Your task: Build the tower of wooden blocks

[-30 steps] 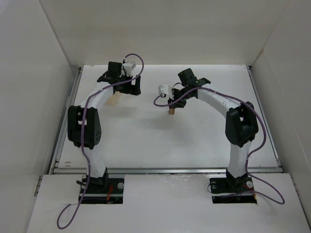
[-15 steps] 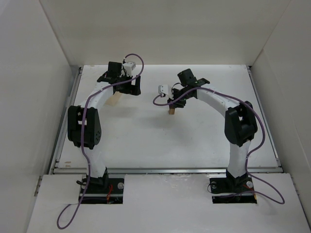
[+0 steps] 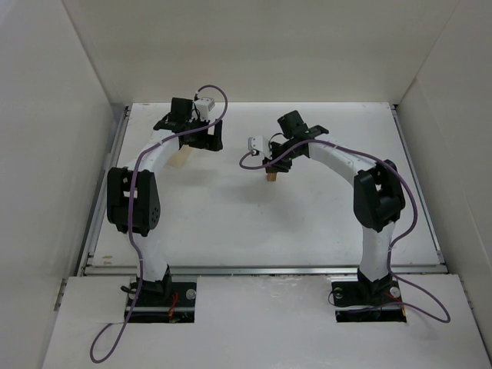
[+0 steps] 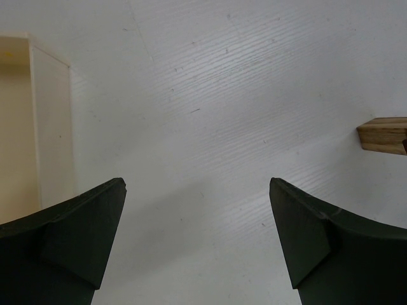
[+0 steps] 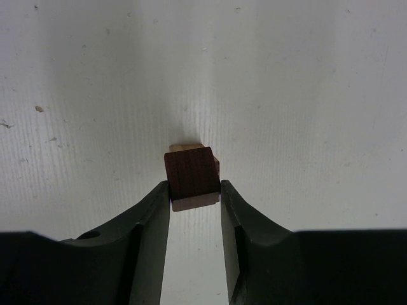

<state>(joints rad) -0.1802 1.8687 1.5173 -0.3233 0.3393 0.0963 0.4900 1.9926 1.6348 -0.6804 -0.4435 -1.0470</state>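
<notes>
Right fingers [image 5: 149,235] pinch the dark reddish-brown cube [image 5: 192,173] over the light tan cube [image 5: 186,147], peeking out at twelve o'clock, seemingly for stacking. Left fingers [image 4: 70,241] gape empty at ten o'clock

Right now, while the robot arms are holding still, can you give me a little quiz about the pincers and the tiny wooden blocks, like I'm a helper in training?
1. True or false: the left pincer is squeezing a block.
2. What does the right pincer hold? A) a small dark reddish-brown wooden cube; B) a pale wooden oblong box; C) nothing.
3. Fill in: in the right wrist view, the small light tan wooden cube is mostly hidden behind the ____ cube.

Key: 1 false, it is open over bare table. 2 A. 3 dark reddish-brown.
</notes>
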